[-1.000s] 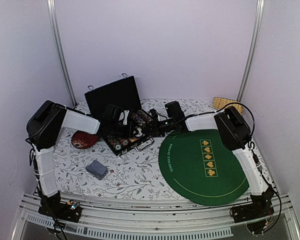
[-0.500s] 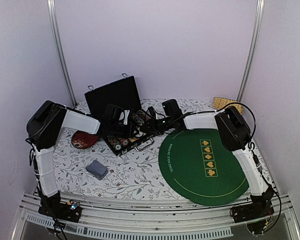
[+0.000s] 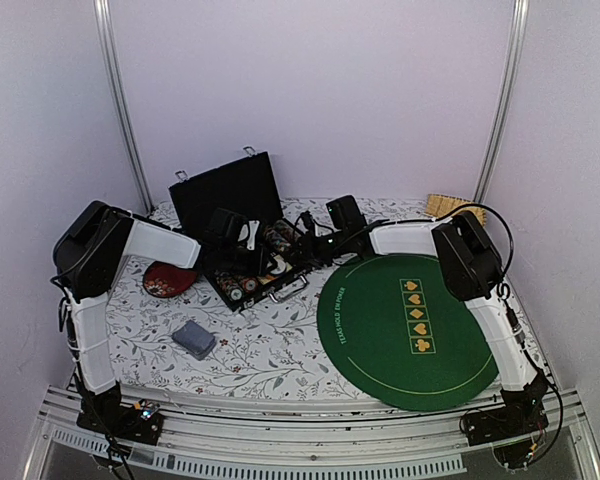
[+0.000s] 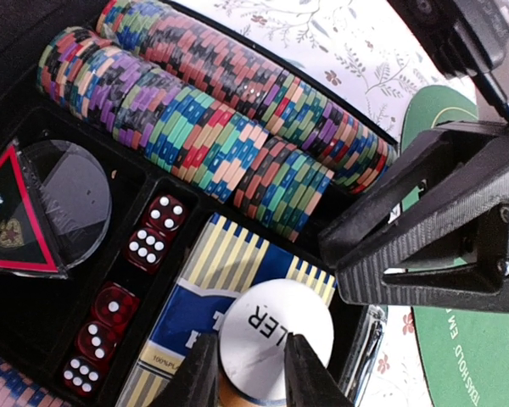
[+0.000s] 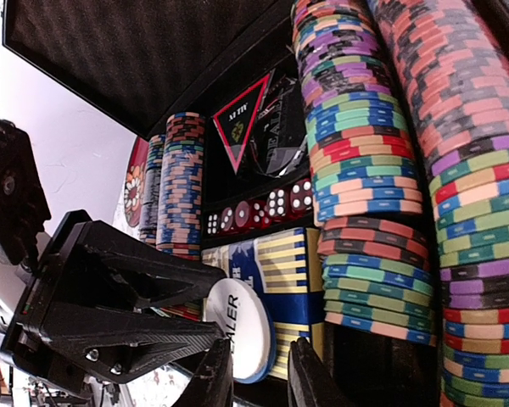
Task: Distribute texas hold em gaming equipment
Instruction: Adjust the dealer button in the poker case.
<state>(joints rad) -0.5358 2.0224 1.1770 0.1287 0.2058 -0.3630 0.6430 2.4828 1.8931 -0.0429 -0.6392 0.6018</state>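
Note:
The black case (image 3: pixel 225 190) lies open at the back left, with both grippers meeting over its tray. Rows of striped poker chips (image 4: pixel 237 127) (image 5: pixel 458 170) fill it. My left gripper (image 4: pixel 253 373) (image 3: pixel 260 262) is shut on a stack of button discs (image 4: pixel 276 326): the white dealer disc on top, orange and blue beneath, tilted above a blue-and-yellow card box (image 4: pixel 195 297). My right gripper (image 5: pixel 259 377) (image 3: pixel 298 252) is open, its fingers straddling the stack's blue rim (image 5: pixel 270 343), with a gap on the right side. A grey-blue card deck (image 3: pixel 193 338) lies on the cloth.
Red dice (image 4: pixel 153 233) and a triangular marker (image 4: pixel 17 212) sit in the case's compartments. A dark-red dish (image 3: pixel 163 280) lies left of the case, and a green felt mat (image 3: pixel 410 330) covers the right side. A wicker item (image 3: pixel 442 205) is at the back right.
The right gripper's jaws have parted a little around the disc stack, and its wrist has shifted slightly towards the back. The left arm and the discs have stayed put.

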